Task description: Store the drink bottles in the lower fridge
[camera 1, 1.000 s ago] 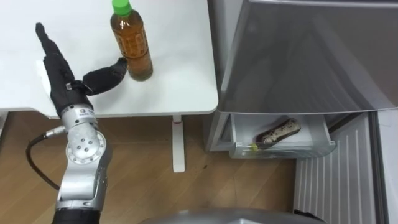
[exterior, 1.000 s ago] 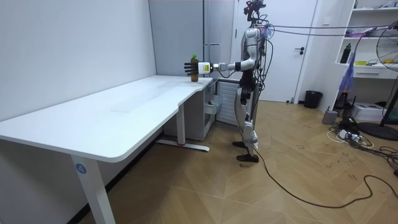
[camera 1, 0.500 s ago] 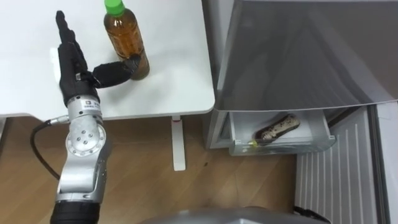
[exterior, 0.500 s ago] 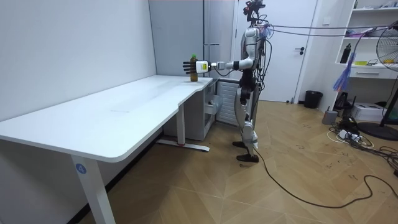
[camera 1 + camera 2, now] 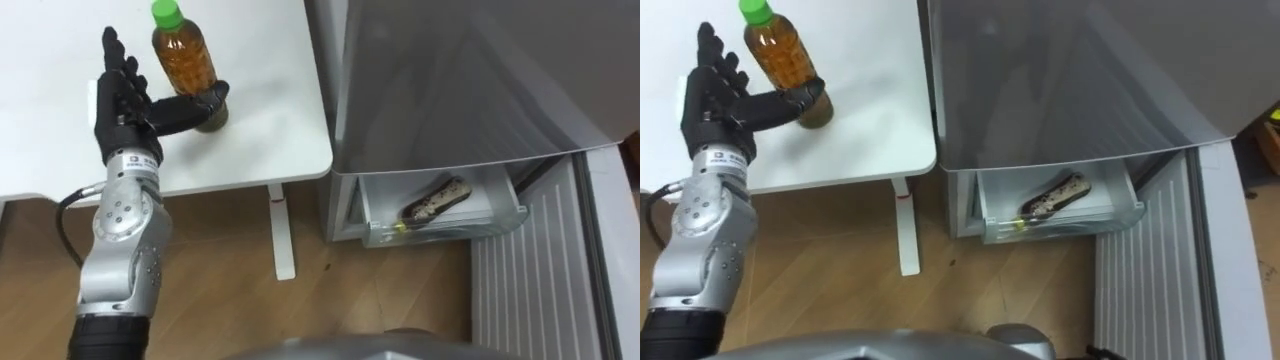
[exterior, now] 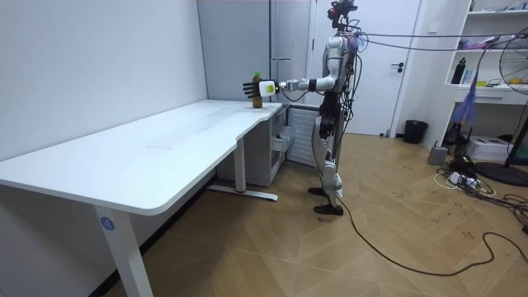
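Tea bottle (image 5: 186,70) on white desk (image 5: 270,120) beside fridge (image 5: 450,80), left robot hand (image 5: 125,105) spread, thumb touching

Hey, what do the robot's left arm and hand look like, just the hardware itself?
The left hand is black with slim segmented fingers and a small white label at its wrist. The forearm is a silver shell with a round screwed cover. A dark cable loops from the wrist; the arm turns black higher up.

Eyes down, room view afar; table (image 5: 260,100) shared.
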Robot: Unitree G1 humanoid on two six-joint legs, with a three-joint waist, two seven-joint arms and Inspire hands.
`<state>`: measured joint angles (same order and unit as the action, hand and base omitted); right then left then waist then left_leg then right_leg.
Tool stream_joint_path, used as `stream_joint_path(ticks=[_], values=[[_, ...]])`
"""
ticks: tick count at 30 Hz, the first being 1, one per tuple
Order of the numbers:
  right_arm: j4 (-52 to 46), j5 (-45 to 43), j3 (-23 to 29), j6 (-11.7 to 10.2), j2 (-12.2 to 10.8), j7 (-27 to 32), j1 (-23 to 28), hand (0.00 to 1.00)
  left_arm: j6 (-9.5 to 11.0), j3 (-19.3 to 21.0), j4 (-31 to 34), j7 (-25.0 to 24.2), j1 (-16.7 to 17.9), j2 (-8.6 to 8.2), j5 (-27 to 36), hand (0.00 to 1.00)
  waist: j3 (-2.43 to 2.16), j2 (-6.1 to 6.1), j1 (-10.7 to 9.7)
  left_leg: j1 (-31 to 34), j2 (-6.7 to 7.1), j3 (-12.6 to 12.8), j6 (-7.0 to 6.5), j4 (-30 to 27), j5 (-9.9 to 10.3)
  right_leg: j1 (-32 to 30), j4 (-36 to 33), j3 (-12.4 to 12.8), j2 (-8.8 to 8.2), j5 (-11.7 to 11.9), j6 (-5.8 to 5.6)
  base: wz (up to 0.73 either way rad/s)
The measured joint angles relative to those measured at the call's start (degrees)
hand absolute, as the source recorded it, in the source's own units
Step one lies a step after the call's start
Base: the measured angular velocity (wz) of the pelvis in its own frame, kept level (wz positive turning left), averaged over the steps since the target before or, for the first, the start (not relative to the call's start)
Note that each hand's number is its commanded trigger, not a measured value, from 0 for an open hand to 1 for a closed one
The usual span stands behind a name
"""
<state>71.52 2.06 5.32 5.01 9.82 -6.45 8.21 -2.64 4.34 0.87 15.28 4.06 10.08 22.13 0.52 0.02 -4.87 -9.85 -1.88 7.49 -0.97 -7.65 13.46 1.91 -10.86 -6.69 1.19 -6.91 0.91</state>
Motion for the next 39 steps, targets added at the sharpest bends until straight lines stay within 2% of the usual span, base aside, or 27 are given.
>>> stream_joint_path(ticks=[3, 10, 19, 24, 26, 31, 37, 39], values=[[-0.1, -1.7, 0.0, 0.3, 0.0, 0.1, 0.5, 0.0, -0.1, 0.2, -0.3, -0.1, -0.2, 0.14, 1.1, 0.0, 0.06, -0.03, -0.1, -0.2, -0.01, 0.2, 0.06, 0.0, 0.0, 0.0, -0.3, 0.2, 0.04, 0.0, 0.06, -0.04], [-0.3, -3.6, -0.1, 2.6, 0.0, 0.0, 0.9, 0.0, -1.8, 0.2, -0.3, -1.0, -1.2, 0.51, 4.3, 0.0, 0.1, -0.57, -0.1, 0.0, 0.16, 0.4, 0.08, 0.0, 0.1, -1.0, -1.4, 0.8, -0.02, -0.6, 0.16, -0.03], [-0.3, -4.9, 0.0, 2.7, -0.1, -0.4, 0.9, 0.0, -2.1, 0.2, -0.3, -2.3, -1.5, 0.57, 4.8, 0.0, 0.11, -0.63, -0.2, -0.3, 0.25, 0.4, 0.08, 0.0, 0.1, -1.1, -1.8, 1.4, 0.03, -0.9, 0.1, -0.01], [-0.2, -7.9, 0.0, 2.7, -0.2, -1.2, 0.9, 0.0, -2.3, 0.7, -0.3, -3.1, -1.8, 2.18, 4.8, 0.0, 0.08, -0.57, -0.7, -0.3, 0.23, 0.3, 0.07, 0.0, 0.1, -1.1, -1.7, 1.5, 0.04, -0.9, 0.1, 0.0], [-0.4, -9.4, 0.0, 3.4, -0.2, -2.0, 0.8, 0.0, -2.7, 2.0, -0.3, -3.6, -2.8, 2.94, 4.8, 0.0, 0.05, -0.43, -1.0, -0.2, 0.24, 0.3, 0.07, 0.0, 0.1, -1.1, -1.7, 1.5, 0.02, -0.9, 0.1, 0.0], [-0.2, -11.5, 0.0, 4.4, -0.2, -3.1, 0.9, 0.0, -3.3, 2.7, -0.2, -3.8, -5.7, 3.35, 4.8, 0.0, -0.17, 0.14, -1.1, -0.3, 0.25, 0.3, 0.07, 0.0, 0.1, -1.1, -1.8, 1.5, 0.02, -0.9, 0.1, 0.0], [-0.2, -12.5, 0.0, 5.0, -0.2, -4.2, 0.9, 0.0, -3.3, 2.6, -0.2, -4.8, -6.1, 3.35, 4.7, 0.0, -0.27, 0.36, -1.3, -0.3, 0.26, 0.4, 0.07, 0.0, 0.1, -1.2, -1.9, 1.6, 0.03, -0.9, 0.14, 0.0], [-0.2, -12.5, 0.0, 5.0, -0.2, -4.5, 0.9, 0.0, -3.3, 2.6, -0.2, -4.8, -6.1, 3.35, 4.8, 0.24, -0.27, 0.36, -1.3, -0.3, 0.28, 0.4, 0.07, 0.0, 0.1, -1.2, -1.9, 1.6, 0.01, -0.9, 0.13, 0.0]])
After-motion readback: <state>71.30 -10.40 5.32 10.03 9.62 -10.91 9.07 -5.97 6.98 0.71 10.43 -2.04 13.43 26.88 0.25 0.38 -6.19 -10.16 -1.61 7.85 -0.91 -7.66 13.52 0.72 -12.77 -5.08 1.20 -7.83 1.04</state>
